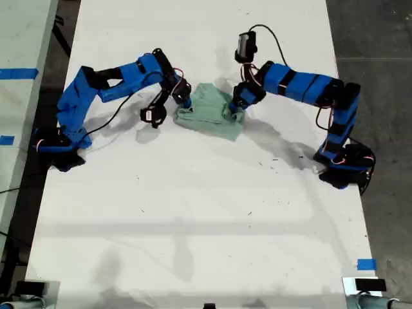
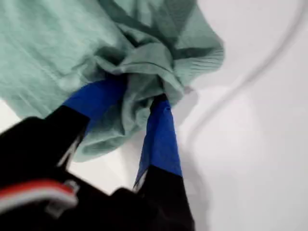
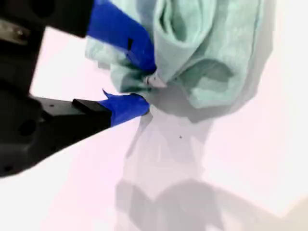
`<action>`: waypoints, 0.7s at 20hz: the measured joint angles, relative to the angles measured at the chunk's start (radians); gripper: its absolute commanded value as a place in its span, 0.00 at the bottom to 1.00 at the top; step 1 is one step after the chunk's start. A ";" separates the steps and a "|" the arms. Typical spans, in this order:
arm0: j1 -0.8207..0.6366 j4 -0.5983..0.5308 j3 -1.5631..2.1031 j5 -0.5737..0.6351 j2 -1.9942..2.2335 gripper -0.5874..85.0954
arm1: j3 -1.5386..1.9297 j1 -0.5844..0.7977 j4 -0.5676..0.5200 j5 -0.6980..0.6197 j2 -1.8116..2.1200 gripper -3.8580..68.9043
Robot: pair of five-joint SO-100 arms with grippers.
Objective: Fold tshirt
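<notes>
Between my two grippers, on the white table [image 1: 193, 212], the tshirt [image 1: 209, 111] lay bunched in a small heap, one gripper at each of its ends. My first gripper [image 2: 142, 98] pinched a wad of cloth between its blue fingers [image 2: 161, 139], and my second gripper [image 3: 147, 91] was nipped onto a thin fold at the hem. All three views showed these grips; in the exterior view I could not tell which arm was which.

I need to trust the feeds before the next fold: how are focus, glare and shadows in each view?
Exterior view: sharp, evenly lit, with soft arm shadows on the white table and the tshirt clearly readable. First wrist view: cloth is in focus, the near black gripper body is blurred, the table is bright. Second wrist view: overexposed with a pinkish wash, soft focus, and grey shadows under the shirt.
</notes>
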 measured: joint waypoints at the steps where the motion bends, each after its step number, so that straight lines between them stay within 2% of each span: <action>1: -0.018 0.015 0.000 -0.006 0.003 0.28 | 0.023 0.025 0.011 0.021 0.009 0.64; 4: -0.038 0.092 0.000 -0.011 0.112 0.26 | 0.044 0.018 0.071 0.034 0.138 0.59; 8: -0.031 0.216 0.018 -0.020 0.448 0.23 | 0.043 0.002 0.236 0.049 0.459 0.54; 10: -0.012 0.258 0.094 -0.046 0.607 0.18 | 0.074 -0.043 0.307 0.080 0.615 0.51; 12: 0.043 0.239 0.253 -0.075 0.769 0.14 | 0.189 -0.092 0.341 0.127 0.781 0.50; 14: 0.106 0.169 0.489 -0.115 0.963 0.09 | 0.333 -0.121 0.371 0.193 0.948 0.49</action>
